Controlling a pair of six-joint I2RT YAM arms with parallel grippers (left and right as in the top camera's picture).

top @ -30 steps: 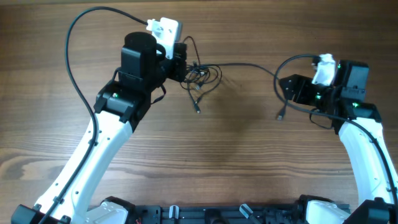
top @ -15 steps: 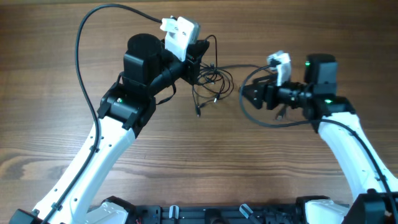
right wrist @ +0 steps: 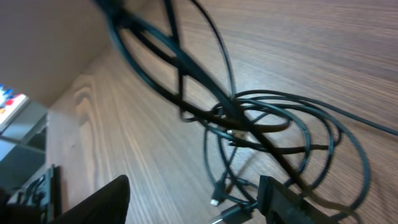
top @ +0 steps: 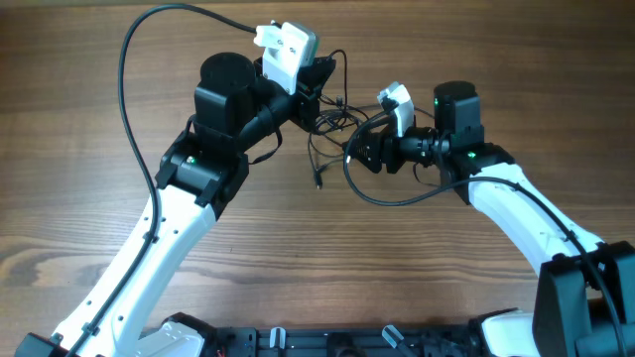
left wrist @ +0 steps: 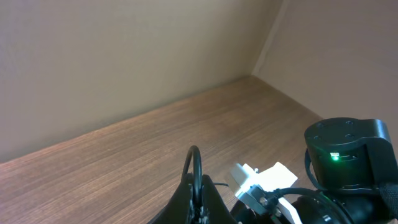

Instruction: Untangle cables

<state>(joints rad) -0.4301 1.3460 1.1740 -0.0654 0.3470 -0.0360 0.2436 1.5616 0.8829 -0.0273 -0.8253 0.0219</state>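
The cables [top: 332, 119] form a loose knot of thin black loops at the far middle of the table [top: 417, 268]. One end with a small plug [top: 317, 182] trails toward 6 o'clock. At the knot's 11 o'clock edge the left gripper [top: 316, 87] is clamped on a strand, and its wrist view shows cable standing up out of the closed jaws. The right gripper [top: 359, 156] sits just beside the knot at its 4 o'clock, jaws wide and holding nothing. From it the tangle lies at 10 o'clock, spread roughly 9 to 3. I judge this free arm best placed to draw a strand out.
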